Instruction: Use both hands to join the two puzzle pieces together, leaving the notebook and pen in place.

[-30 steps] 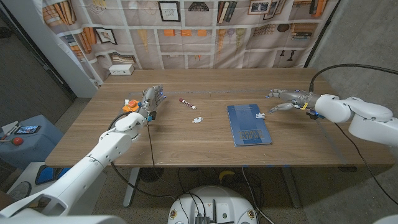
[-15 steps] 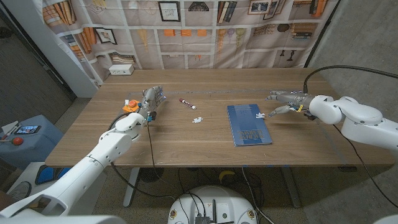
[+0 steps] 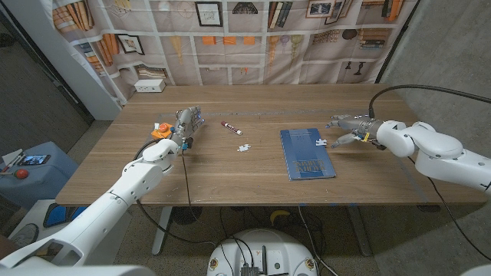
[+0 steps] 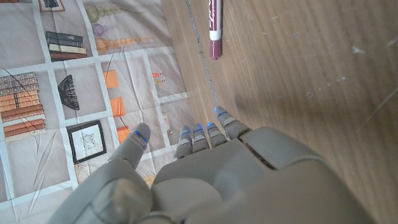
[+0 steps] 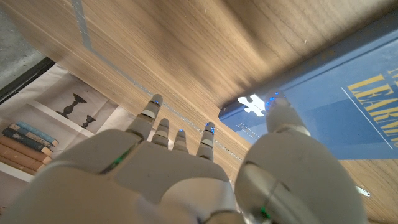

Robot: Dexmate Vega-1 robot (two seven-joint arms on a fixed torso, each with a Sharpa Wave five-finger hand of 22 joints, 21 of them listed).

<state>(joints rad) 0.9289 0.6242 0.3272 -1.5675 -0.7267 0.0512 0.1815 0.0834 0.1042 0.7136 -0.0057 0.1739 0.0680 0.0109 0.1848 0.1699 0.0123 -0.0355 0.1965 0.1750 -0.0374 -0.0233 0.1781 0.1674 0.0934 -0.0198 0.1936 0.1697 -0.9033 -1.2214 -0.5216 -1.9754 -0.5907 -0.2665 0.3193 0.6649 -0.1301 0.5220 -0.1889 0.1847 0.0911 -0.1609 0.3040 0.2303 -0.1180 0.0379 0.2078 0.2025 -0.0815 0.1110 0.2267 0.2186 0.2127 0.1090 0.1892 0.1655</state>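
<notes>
**A:** Right wrist view first: right robot hand (image 5: 186,174) released, fingers spread, gripping nothing. White puzzle piece (image 5: 252,104) just past the thumb tip, lying on a corner of the blue notebook (image 5: 336,118).

**B:** Touching it?

**A:** Cannot tell. Close beside it at the least.

**B:** And the other side?

**A:** Left robot hand (image 3: 186,123) likewise released, fingers straight, nothing held. Small orange object (image 3: 159,130) just beside it. Pen (image 3: 231,127) near it, toward the middle of the table (image 3: 230,172). Second puzzle piece (image 3: 243,148) a little beyond the pen, well apart from the first piece.

**B:** Risks from here?

**A:** Most likely dragging the notebook. Pinching a thin, flat piece off the cover means pressing down, and any sideways slide under that pressure would carry the notebook along. Could also lose the piece from the fingertips, being so flat. On the left, a careless sweep toward the second piece could knock the pen, which lies close to that path.

**B:** Surface and room?

**A:** Smooth wood, plain grain. Farther out from the left robot hand, a white box (image 3: 149,86) by the far edge. Behind that, a hanging backdrop (image 3: 253,38) printed with bookshelves and framed pictures.
</notes>
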